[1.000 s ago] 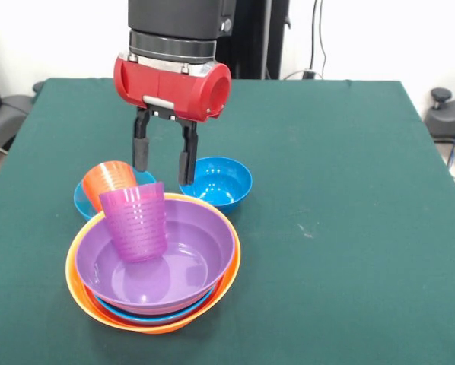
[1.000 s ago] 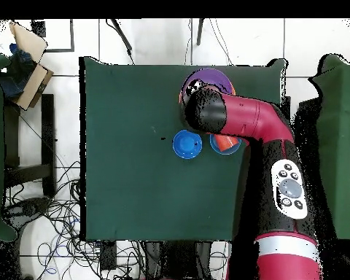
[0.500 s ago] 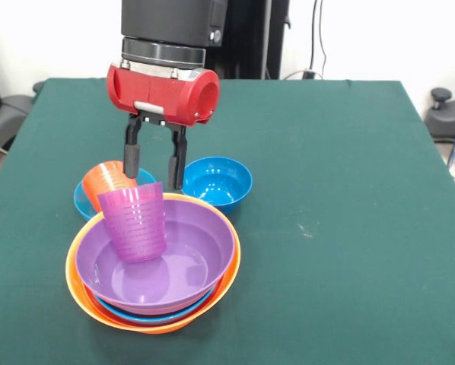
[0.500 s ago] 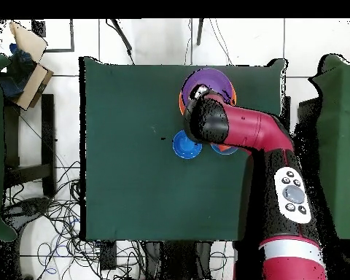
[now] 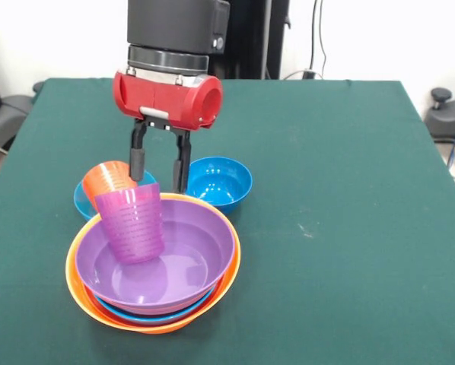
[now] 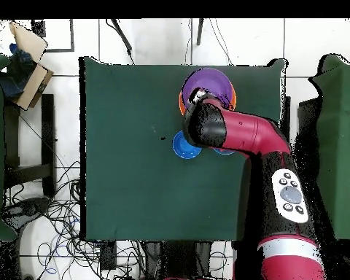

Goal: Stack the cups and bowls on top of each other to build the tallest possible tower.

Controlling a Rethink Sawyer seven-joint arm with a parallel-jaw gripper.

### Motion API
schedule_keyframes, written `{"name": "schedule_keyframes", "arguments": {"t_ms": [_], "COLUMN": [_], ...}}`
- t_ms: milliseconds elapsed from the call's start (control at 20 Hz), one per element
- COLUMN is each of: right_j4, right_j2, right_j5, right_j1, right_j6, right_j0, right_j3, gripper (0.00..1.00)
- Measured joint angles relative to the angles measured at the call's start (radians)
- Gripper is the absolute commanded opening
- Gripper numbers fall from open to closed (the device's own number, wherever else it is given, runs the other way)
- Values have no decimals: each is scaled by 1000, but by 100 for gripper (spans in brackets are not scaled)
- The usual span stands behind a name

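A purple cup (image 5: 132, 223) leans tilted inside the purple bowl (image 5: 183, 262). That bowl is nested in a light blue bowl (image 5: 153, 318) and the big yellow-orange bowl (image 5: 75, 287), forming the tower. My gripper (image 5: 160, 170) hangs open just above and behind the purple cup, with nothing between its fingers (image 5: 138, 162). An orange-red cup (image 5: 106, 179) lies tilted in a small light blue bowl (image 5: 81, 202) behind the tower. A small blue bowl (image 5: 219, 181) sits to the right of the gripper. In the overhead view the arm (image 6: 236, 135) covers the gripper over the purple bowl (image 6: 208, 82).
The green table (image 5: 342, 228) stretches wide to the right of the bowls. In the overhead view the small blue bowl (image 6: 181, 147) peeks out beside the arm. Cardboard boxes (image 6: 26, 62) and cables lie off the table.
The gripper swung a little left, then back right and slightly lower, staying open. The purple cup's rim shifted slightly left.
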Motion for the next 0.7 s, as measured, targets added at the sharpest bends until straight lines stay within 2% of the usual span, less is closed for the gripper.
{"name": "schedule_keyframes", "arguments": {"t_ms": [700], "right_j4": [0], "right_j2": [-2], "right_j5": [-147], "right_j1": [76], "right_j6": [0], "right_j0": [1], "right_j3": [3], "gripper": [100]}}
